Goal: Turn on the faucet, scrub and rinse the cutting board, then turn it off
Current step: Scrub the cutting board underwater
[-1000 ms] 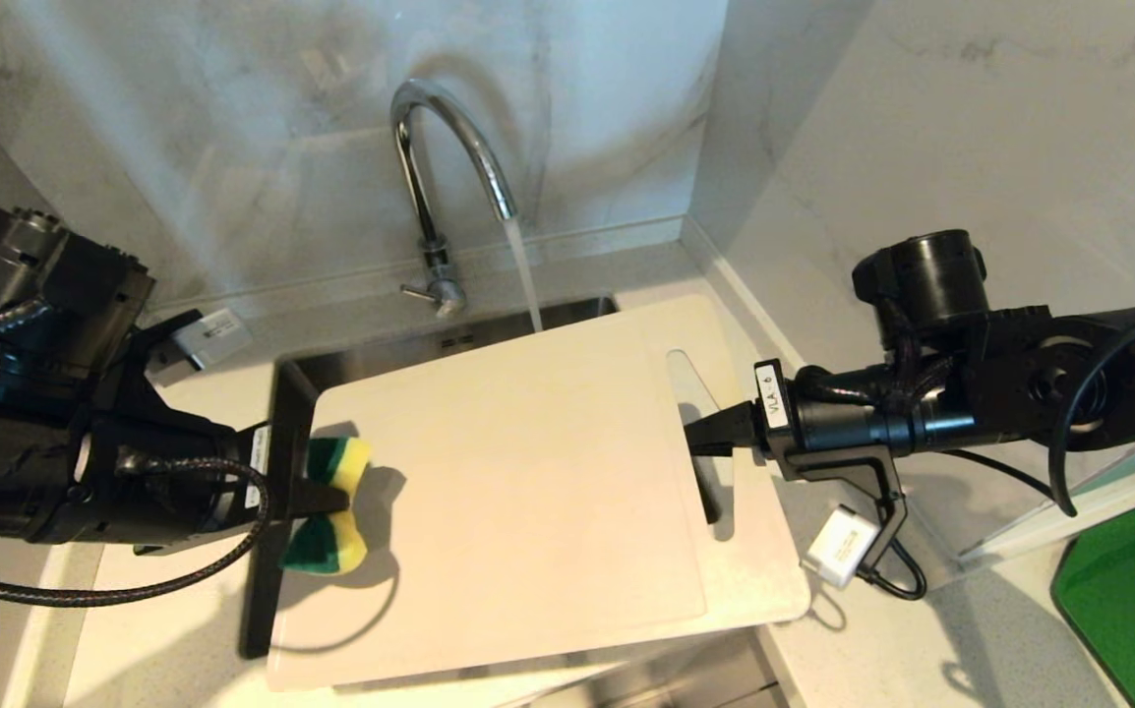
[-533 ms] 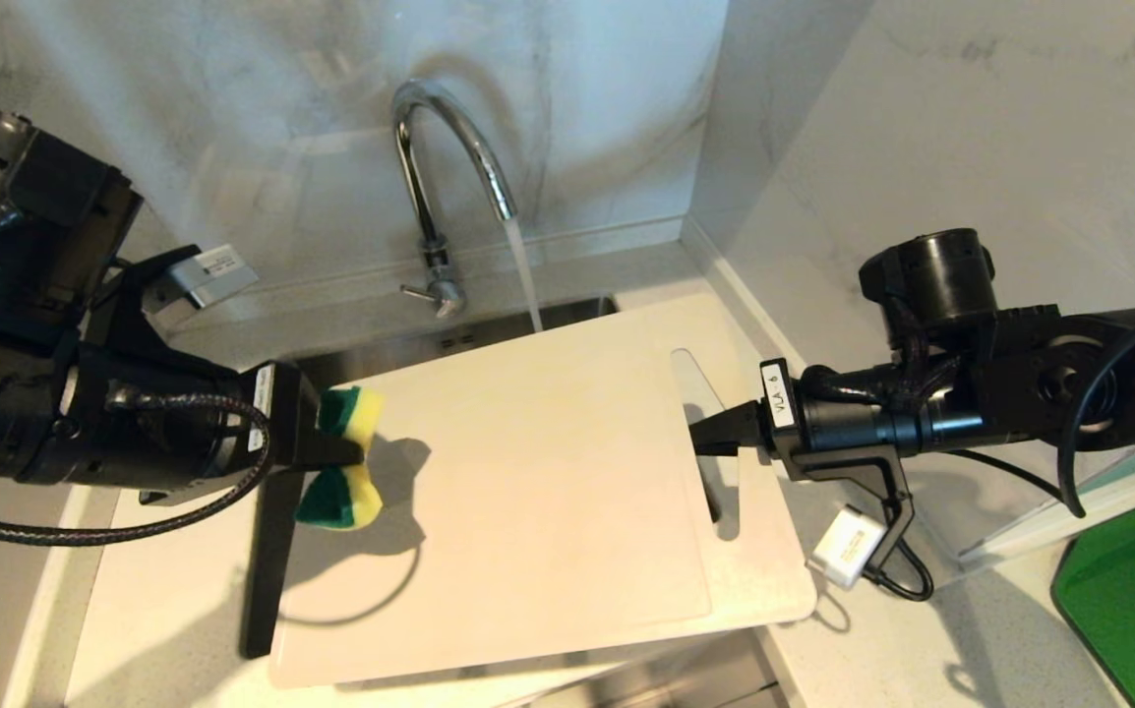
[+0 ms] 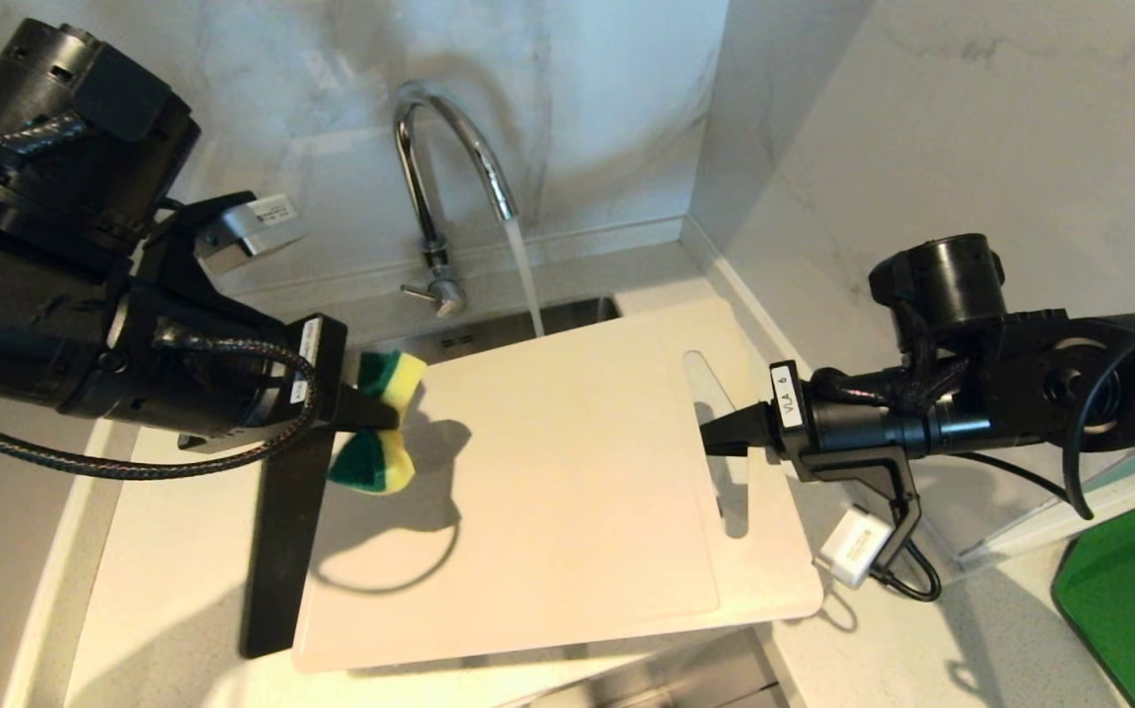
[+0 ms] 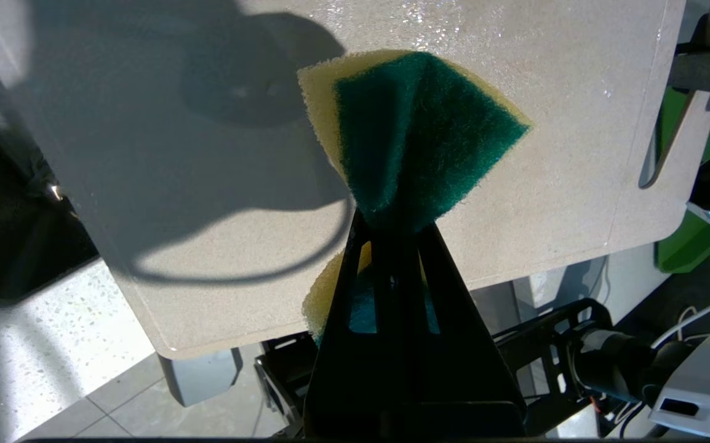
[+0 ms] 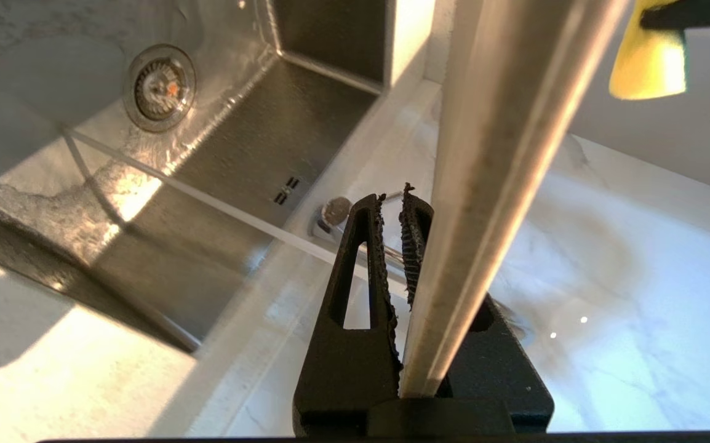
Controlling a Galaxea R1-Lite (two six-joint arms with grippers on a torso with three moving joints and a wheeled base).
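Water runs from the faucet (image 3: 449, 177) into the sink (image 5: 219, 154). The right gripper (image 3: 715, 433) clamps the cutting board (image 3: 558, 492) at its handle slot, holding it over the sink. The left gripper (image 3: 376, 418) pinches a sponge (image 3: 381, 423) above the board's left edge; the board's middle lies bare.

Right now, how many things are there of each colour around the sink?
Shiny chrome: 1, the faucet, with water running.
Pale beige: 1, the cutting board, clamped in the right tool.
Yellow and green: 1, the sponge, pinched in the left tool.
Bright green: 1, the mat.
Total: 4
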